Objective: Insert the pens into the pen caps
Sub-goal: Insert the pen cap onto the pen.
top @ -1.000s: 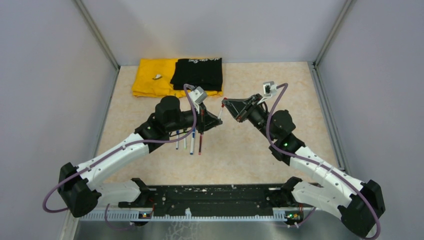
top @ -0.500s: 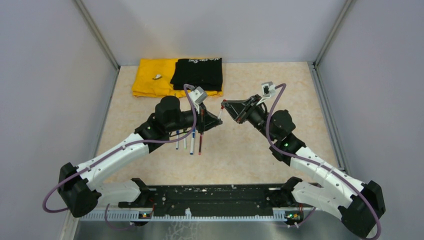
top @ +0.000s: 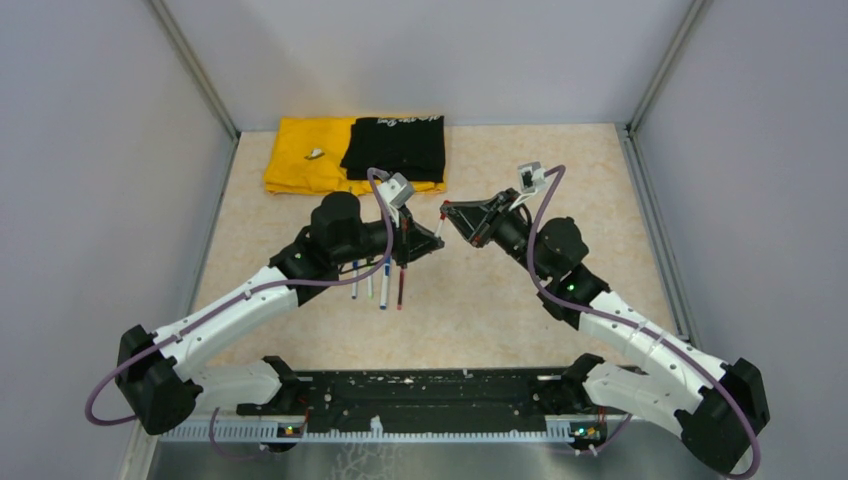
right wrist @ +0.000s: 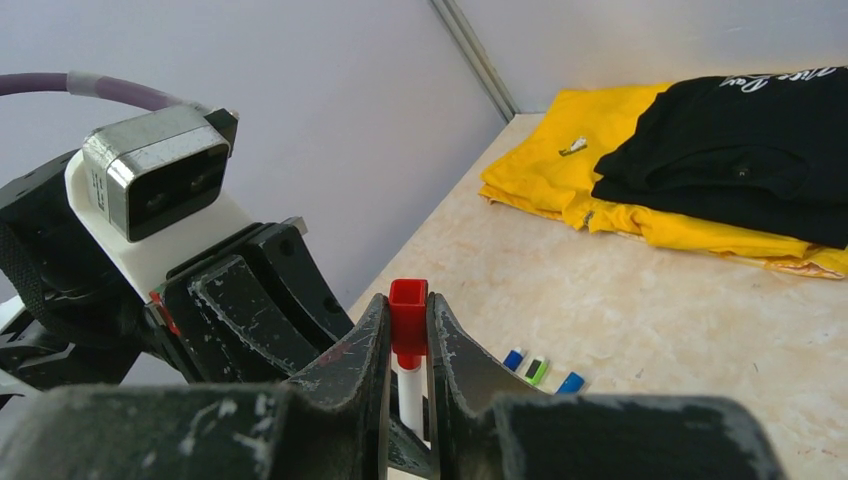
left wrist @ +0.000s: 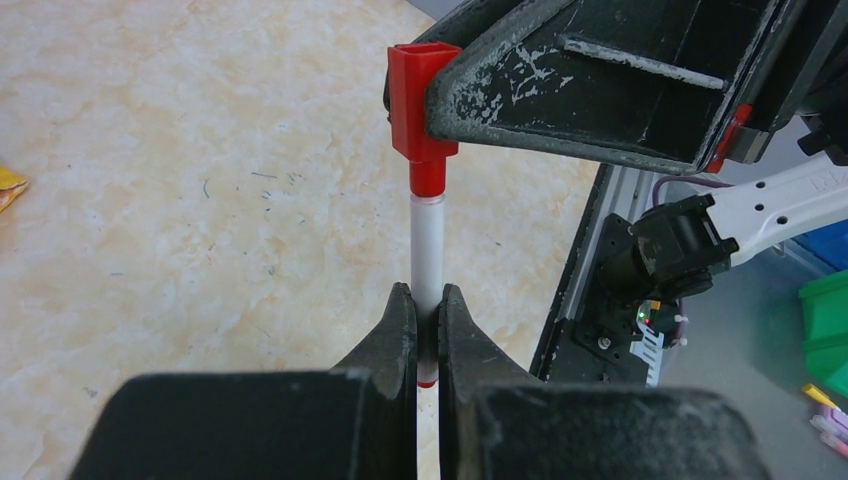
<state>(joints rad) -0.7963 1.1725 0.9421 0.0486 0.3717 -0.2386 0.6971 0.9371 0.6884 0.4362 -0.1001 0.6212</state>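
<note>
right gripper [right wrist: 408,308] crept a tad closer to left gripper [left wrist: 427,300], pinching red cap [left wrist: 420,100], left gripper clamped tight on white pen [left wrist: 428,235], pen sitting crosswise in its fingers, tip in cap

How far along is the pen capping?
Done: nothing clearly finished. In hand: left gripper shut on a white pen, right gripper shut on the red cap, cap meeting the pen's tip, seating unclear. Left: four pens and three loose caps, blue and green, lie on the table.
</note>
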